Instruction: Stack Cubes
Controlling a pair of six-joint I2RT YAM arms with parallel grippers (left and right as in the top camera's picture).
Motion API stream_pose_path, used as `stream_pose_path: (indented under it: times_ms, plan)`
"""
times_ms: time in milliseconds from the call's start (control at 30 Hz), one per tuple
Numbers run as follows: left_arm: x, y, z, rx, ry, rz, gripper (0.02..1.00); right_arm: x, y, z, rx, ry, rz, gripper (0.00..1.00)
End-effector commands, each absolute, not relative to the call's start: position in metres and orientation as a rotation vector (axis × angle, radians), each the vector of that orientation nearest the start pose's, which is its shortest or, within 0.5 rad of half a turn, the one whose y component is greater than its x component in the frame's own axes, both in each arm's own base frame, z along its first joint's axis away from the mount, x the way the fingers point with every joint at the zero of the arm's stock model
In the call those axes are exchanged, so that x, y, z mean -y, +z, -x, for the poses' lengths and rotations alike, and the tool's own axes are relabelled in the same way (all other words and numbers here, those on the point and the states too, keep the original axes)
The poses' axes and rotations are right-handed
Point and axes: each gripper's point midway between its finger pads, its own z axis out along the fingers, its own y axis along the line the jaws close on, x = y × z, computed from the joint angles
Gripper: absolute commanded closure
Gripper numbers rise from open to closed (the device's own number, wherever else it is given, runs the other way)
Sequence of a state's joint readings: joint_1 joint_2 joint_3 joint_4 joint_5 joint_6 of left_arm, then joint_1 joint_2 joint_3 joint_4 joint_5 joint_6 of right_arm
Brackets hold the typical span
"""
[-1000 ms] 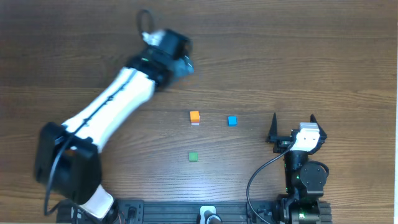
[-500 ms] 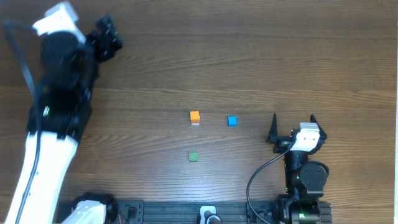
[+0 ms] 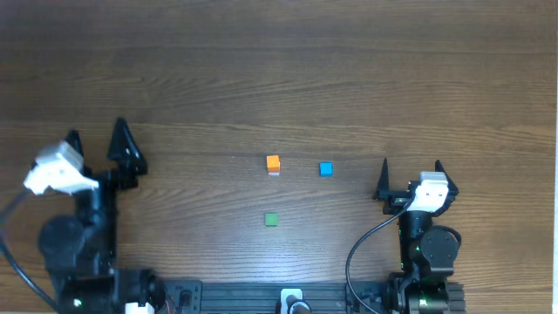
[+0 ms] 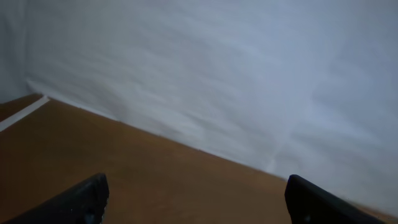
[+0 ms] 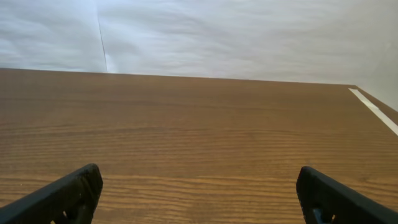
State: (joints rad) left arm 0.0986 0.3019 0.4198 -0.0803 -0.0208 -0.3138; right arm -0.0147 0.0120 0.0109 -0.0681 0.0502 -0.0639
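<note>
- Seen from above, a brown wood-grain tabletop [image 3: 279, 61] carries three small cubes near its middle.
- The orange cube [image 3: 273, 162] lies closest to the centre. A thin pale edge shows at its 6 o'clock side; what that edge belongs to cannot be told.
- The blue cube [image 3: 325, 169] sits at 3 o'clock from the orange cube, near it but apart, flat on the wood.
- The green cube [image 3: 270, 220] sits at 6 o'clock from the orange cube, apart from both others, also flat on the wood.
- Nothing rests on top of the blue or the green cube.
- The left arm [image 3: 83, 240] stands at 8 o'clock from the cubes, well apart from them. The left jaws point toward 12 o'clock, spread wide with nothing between them.
- The right arm [image 3: 425, 240] stands at 4 o'clock from the cubes. The right jaws lie at 3 o'clock from the blue cube, apart from it, spread wide and holding nothing.
- Each wrist camera looks across bare wood to a white wall [image 5: 249, 37], with the two dark jaw tips far apart at the lower corners.
</note>
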Motion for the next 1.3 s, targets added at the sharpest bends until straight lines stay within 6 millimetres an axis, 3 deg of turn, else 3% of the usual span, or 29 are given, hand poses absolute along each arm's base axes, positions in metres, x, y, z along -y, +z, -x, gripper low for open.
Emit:
stream_pose_path:
  times_ms: [33, 267, 467, 600, 700, 967, 1300]
  plan:
    - [-0.018, 0.260, -0.239, -1.497, -0.114, 0.195, 0.106, 0.012, 0.157, -0.246, -1.643, -0.102, 0.008, 0.009]
    - [-0.008, 0.234, -0.236, -1.438, -0.106, 0.102, 0.104, 0.012, 0.157, -0.246, -1.642, -0.102, 0.008, 0.007]
    - [0.011, 0.225, -0.238, -1.460, -0.179, 0.032, 0.091, 0.012, 0.157, -0.246, -1.642, -0.102, 0.008, 0.009]
    - [0.020, 0.205, -0.241, -1.503, -0.216, 0.004, 0.060, 0.012, 0.157, -0.246, -1.642, -0.102, 0.008, 0.007]
    - [0.023, 0.185, -0.245, -1.533, -0.229, -0.003, 0.031, 0.012, 0.157, -0.246, -1.642, -0.102, 0.008, 0.007]
    - [0.024, 0.160, -0.244, -1.636, -0.239, 0.006, 0.018, 0.012, 0.157, -0.246, -1.642, -0.102, 0.008, 0.007]
    - [0.024, 0.161, -0.244, -1.634, -0.238, 0.006, 0.018, 0.012, 0.157, -0.246, -1.643, -0.101, 0.008, 0.007]
